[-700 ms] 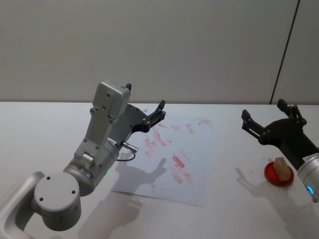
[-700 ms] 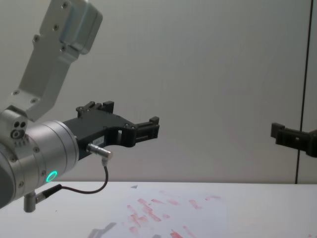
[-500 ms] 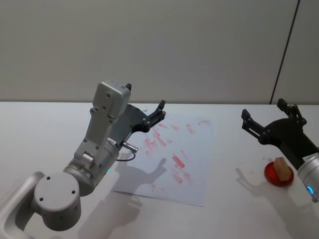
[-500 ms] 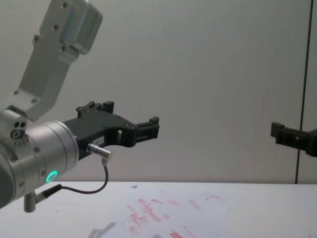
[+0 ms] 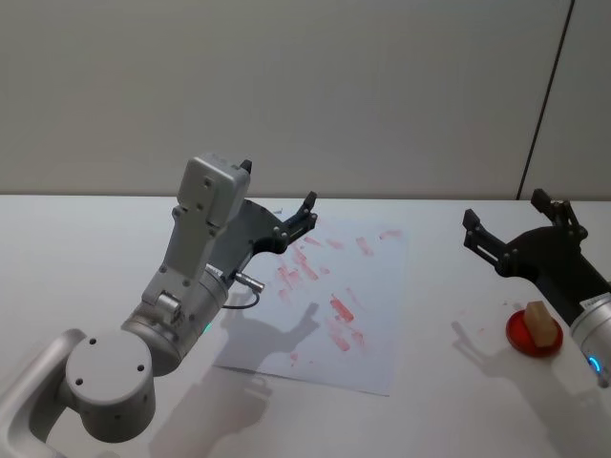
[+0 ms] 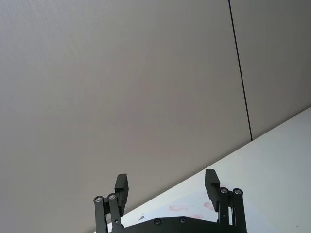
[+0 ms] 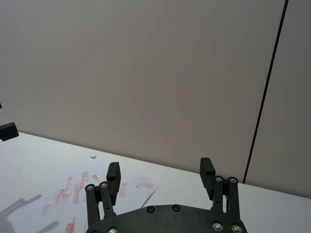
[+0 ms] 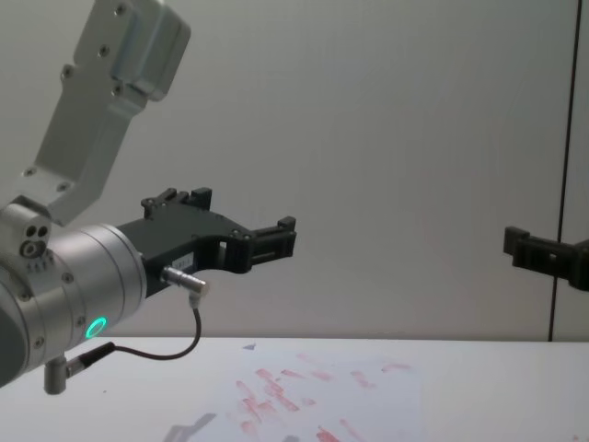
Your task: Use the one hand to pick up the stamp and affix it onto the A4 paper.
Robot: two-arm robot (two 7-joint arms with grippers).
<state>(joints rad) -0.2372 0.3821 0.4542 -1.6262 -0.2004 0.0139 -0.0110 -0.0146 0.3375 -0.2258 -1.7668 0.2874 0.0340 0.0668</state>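
- Closest to us is the stamp (image 5: 540, 322), a little tan block. It sits on a red round pad (image 5: 519, 334) on the white counter (image 5: 95, 229).
- The stamp lies low, under the back part of our right hand (image 5: 504, 211), nearer its wrist than its fingertips. They do not touch.
- Our right hand is up in the air. Its fingers are spread wide with nothing between them, and they point away from us and a bit left.
- We think the stamp's long side runs toward us and away, but it is too small to be sure.
- We think this hand must pull back a little and go down to get a finger on each side of the stamp. It is much nearer the stamp than the other hand.
- The A4 paper (image 5: 377, 286) lies flat on the counter, off to the left of the right hand and well apart from the stamp. It has many red marks.
- Our left hand (image 6: 166, 178) hangs in the air over the paper's far left edge, farthest from the right hand. Its fingers are wide too and hold nothing.
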